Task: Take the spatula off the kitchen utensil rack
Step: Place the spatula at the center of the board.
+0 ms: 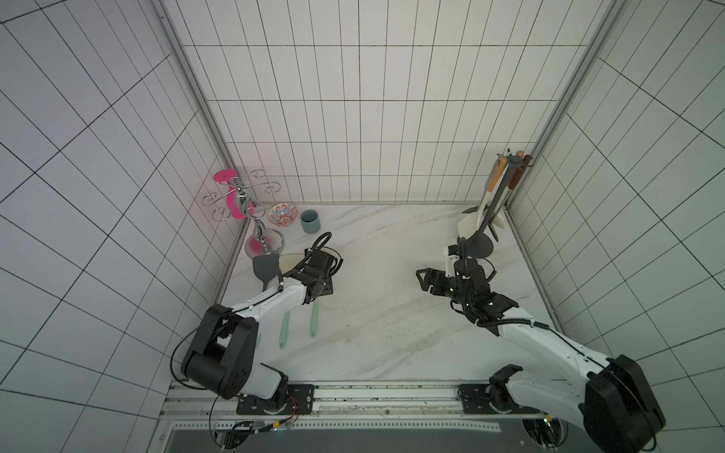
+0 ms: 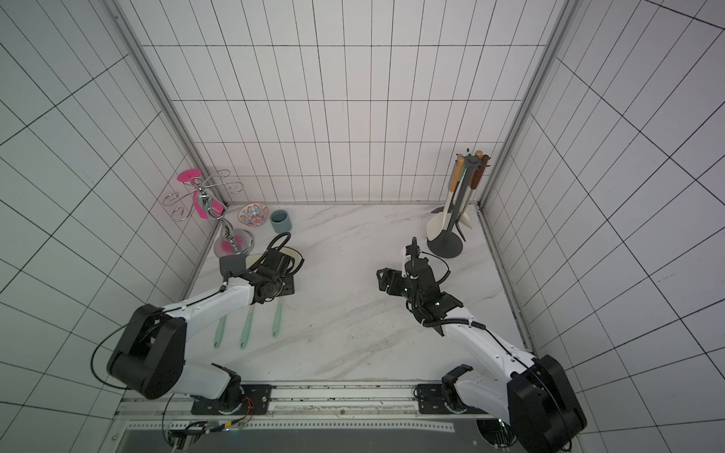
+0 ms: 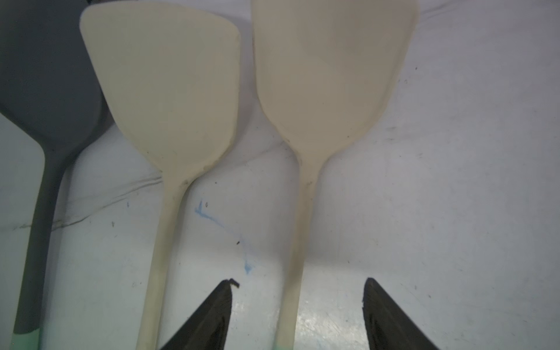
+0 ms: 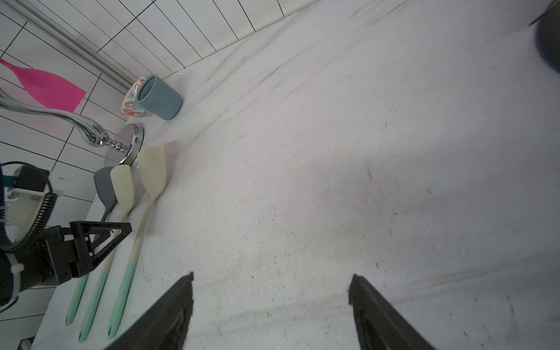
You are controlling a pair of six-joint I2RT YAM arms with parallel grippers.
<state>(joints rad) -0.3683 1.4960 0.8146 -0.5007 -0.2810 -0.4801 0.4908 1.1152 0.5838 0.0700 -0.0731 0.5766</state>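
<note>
cream spatula is hanging handle-up on the kitchen utensil rack, nearer the right gripper, whose spread, empty jaws are pointing away; the left gripper is gaping too.

Left arm and right arm: long links were cased in white, joints in bulky black housings. Each stood on a black base plate dotted with screw holes. A thin black cable looped off the left arm; red and orange wires showed at its foot. A coiled black cord and a white cable tie sat at its wrist. Left gripper and right gripper: matte black, wedge-shaped fingers with triangular open frames.
</note>
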